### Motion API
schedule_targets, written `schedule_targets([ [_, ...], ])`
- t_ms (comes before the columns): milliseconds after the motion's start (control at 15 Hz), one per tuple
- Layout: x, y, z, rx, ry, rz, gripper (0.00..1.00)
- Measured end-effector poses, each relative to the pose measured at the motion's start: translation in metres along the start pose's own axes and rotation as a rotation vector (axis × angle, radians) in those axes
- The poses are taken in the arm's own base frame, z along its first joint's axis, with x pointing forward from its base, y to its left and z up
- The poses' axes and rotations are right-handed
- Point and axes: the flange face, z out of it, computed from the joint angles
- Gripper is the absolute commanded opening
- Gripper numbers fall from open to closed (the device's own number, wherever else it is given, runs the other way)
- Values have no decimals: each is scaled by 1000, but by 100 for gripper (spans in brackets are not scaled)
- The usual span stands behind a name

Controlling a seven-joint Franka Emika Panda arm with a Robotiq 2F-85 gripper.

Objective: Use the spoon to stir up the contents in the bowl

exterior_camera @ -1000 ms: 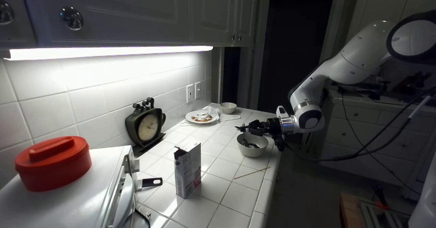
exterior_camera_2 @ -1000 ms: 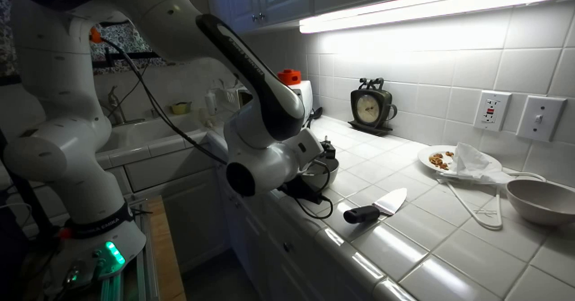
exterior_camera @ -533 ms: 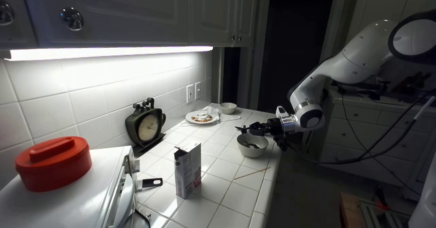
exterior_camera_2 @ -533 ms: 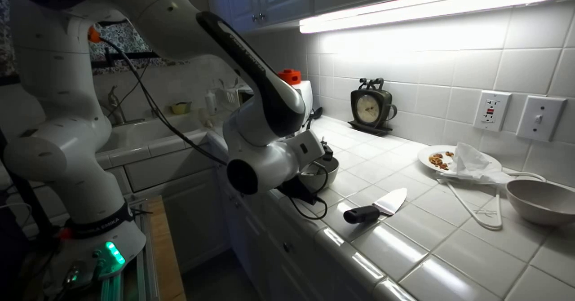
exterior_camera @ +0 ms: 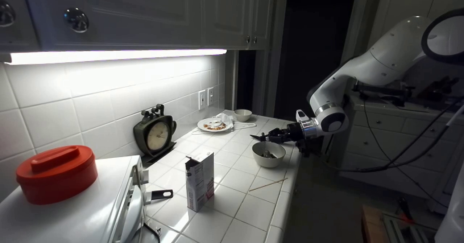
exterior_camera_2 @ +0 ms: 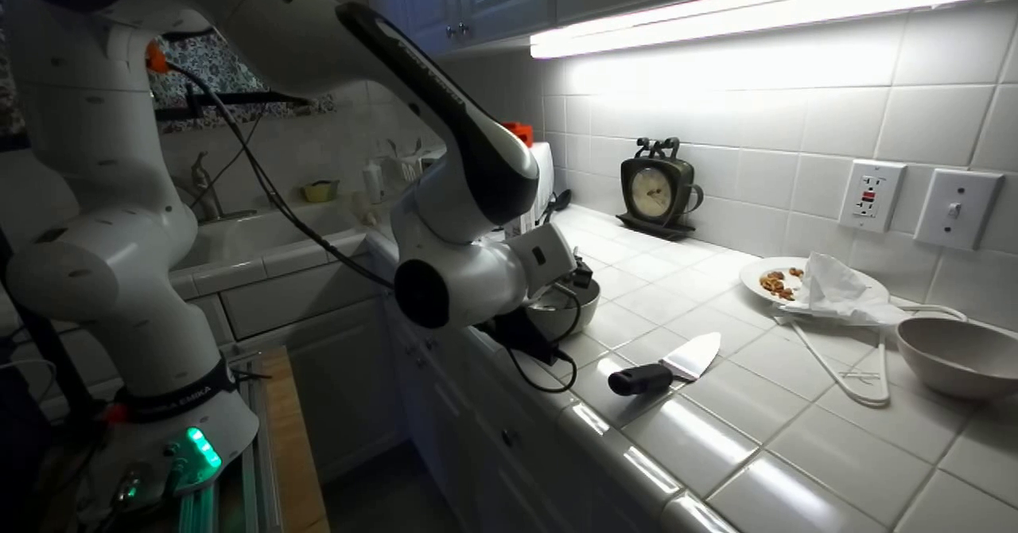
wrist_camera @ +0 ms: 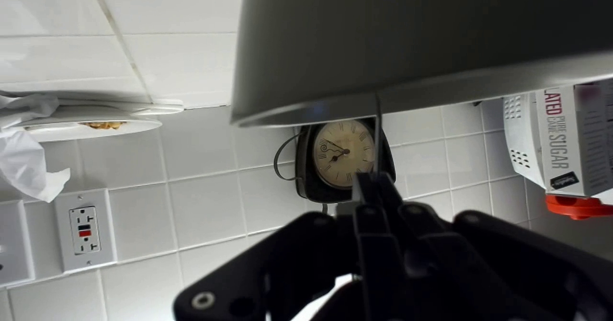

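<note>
Evidently stirring is the step in hand: in the wrist view, low and right of centre, the gripper is clamped on the spoon by its thin handle, which reaches into the bowl, just right of centre in an exterior view. Slow, level circles would serve best, with the tip low and off the bowl's side, lest it slide on the table.

Red container, sugar box — upright, dark clock, black-handled cake server
</note>
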Motion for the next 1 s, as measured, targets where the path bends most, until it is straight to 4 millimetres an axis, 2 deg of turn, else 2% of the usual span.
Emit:
schedule_targets([
  [400, 5, 12, -5, -84, -15, -44, 1],
  [1000, -3, 6, 14, -33, 73, -47, 1],
])
